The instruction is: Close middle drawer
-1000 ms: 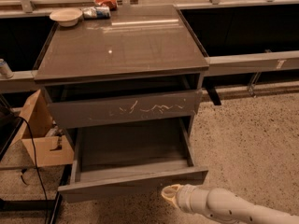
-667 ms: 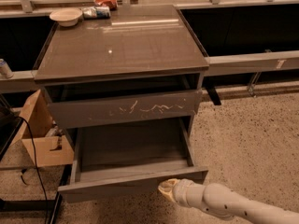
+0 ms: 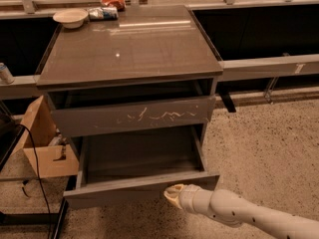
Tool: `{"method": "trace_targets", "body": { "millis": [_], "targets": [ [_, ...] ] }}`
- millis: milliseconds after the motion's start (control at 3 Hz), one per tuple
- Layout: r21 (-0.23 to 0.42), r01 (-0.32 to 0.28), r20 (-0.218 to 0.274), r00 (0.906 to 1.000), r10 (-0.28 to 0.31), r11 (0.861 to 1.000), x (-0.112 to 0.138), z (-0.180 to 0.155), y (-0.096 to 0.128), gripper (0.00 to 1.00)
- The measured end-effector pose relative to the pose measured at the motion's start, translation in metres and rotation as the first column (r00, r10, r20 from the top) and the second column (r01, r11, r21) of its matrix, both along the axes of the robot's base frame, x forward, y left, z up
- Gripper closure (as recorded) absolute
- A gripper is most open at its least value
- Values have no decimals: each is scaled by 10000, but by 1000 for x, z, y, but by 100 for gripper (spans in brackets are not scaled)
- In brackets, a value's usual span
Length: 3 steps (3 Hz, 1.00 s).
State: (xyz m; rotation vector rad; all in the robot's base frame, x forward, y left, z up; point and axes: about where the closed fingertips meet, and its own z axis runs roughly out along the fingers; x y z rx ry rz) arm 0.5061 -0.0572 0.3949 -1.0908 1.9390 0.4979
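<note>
Zero closing done: middle drawer [image 3: 114, 193] pulled wide out at six o'clock below the cabinet top [image 3: 129, 44], gripper [image 3: 174, 195] at or touching its front toward five o'clock, grip shut, whole inward push remaining.

Speckled floor [image 3: 264, 148], cardboard box [image 3: 42, 143] at left, grey ledge [image 3: 269, 66] — dark panels [image 3: 259, 34] behind

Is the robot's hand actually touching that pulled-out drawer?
Cannot tell. In the camera view the hand overlaps the front of the middle drawer; no gap shows, but depth is unclear.
</note>
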Motion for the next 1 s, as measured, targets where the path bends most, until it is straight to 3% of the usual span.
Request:
{"method": "trace_targets", "body": {
  "millis": [1000],
  "targets": [
    [-651,-425,241,9987,442,9970,56,-12,28,100]
  ]
}}
